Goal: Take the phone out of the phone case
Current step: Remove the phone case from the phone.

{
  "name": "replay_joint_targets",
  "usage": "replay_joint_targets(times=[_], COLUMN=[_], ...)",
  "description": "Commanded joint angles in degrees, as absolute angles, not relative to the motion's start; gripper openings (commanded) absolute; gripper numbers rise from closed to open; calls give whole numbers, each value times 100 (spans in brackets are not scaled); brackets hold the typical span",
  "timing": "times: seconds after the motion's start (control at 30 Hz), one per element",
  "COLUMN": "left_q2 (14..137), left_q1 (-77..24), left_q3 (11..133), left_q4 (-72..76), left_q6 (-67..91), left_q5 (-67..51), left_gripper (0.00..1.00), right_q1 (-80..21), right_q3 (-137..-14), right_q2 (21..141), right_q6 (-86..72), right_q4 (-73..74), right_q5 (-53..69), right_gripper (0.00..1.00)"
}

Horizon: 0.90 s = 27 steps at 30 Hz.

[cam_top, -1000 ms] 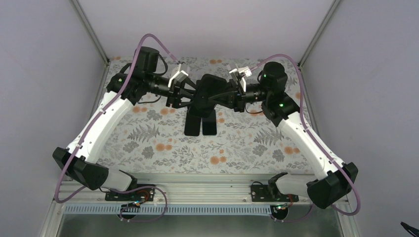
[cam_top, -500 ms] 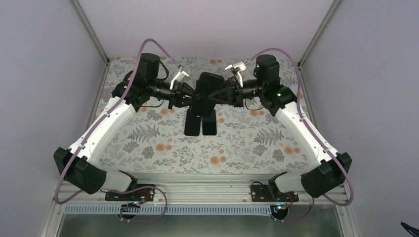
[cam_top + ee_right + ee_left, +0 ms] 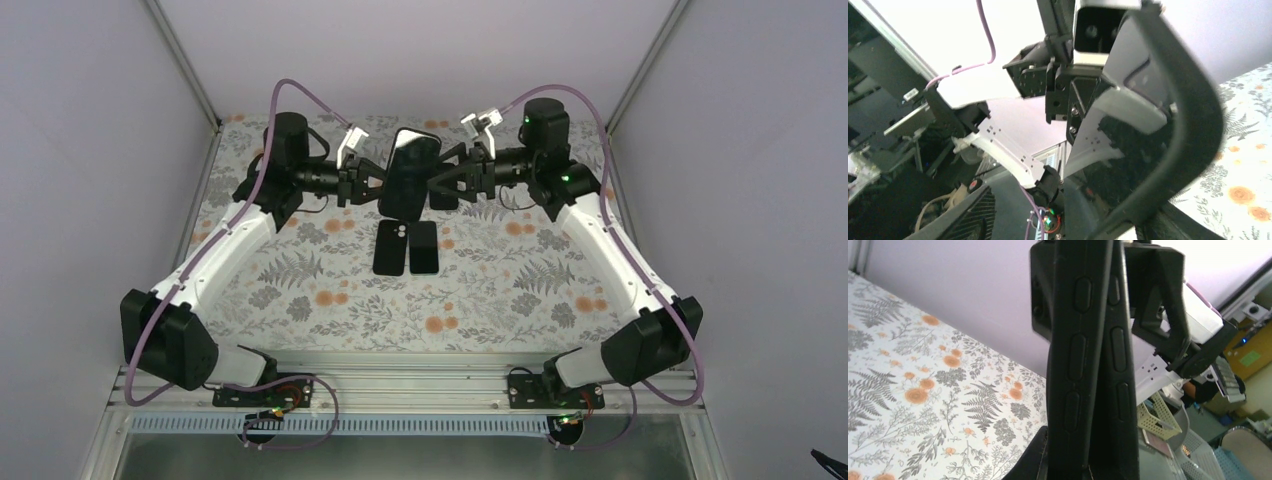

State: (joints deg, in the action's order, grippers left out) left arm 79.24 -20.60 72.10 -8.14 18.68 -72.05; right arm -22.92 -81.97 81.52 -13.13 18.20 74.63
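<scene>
My left gripper point(image 3: 377, 187) is pressed together on the left edge of the phone point(image 3: 412, 165), which I hold up in the air over the far half of the table point(image 3: 300, 290). From above, its glossy screen faces up, the top end pointing toward the back wall.

My left wrist camera looks along that pinched edge. The black case point(image 3: 1073, 350) rises straight up the middle of the view, with 3 raised button covers in a row. A 2nd dark edge with similar bumps runs just beside it on the right. I cannot tell whether that is the phone's own side or more of the case, so I cannot tell whether the 2 have begun to part.

My right gripper point(image 3: 437, 185) sits at the phone's right edge, facing the left one across it. It is spread, not pinching. In its wrist view a curved black corner of the case fills the right side, blurred and very close.

On the table below, 2 things lie side by side: a dark slab point(image 3: 392, 247) with a camera patch, and a glossy slab point(image 3: 424, 247) on its right.
</scene>
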Motion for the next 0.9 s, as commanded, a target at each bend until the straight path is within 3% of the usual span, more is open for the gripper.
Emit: replay_joint_targets(times=[0.0,0.23,0.27,0.3,0.6,0.87], left_q2=[7815,7781,7838,7899,8297,8469], left_q1=[-1866,-1698,-1694,-1687,-1629,-1581], left_q3=[6861,6171,6211,6319,7106,7079], left_q4=[318,1811,1802,1757,212,-103], left_q6=[3031,4725,4838,4928,5095,5857], left_q5=[-7075,-6632,-6569,-6515,-5509,-4957], left_gripper=[2,2,2,2,2,2], right_q1=[-2045,-1907,-1907,-1907,-2114,-2873], right_q3=[-8459,-8854,-9037,-9211,-10210,-9574], right_q2=[8101,8127,8167,8225,8570,8341], right_q6=[-1593,-965,-759,-529,1059,1872], right_q4=[1418,1830,2006,2173,3202,2907], right_q5=[7425,6221,6023,5805,3644,1874], right_gripper=[68,85,97,100,100,98])
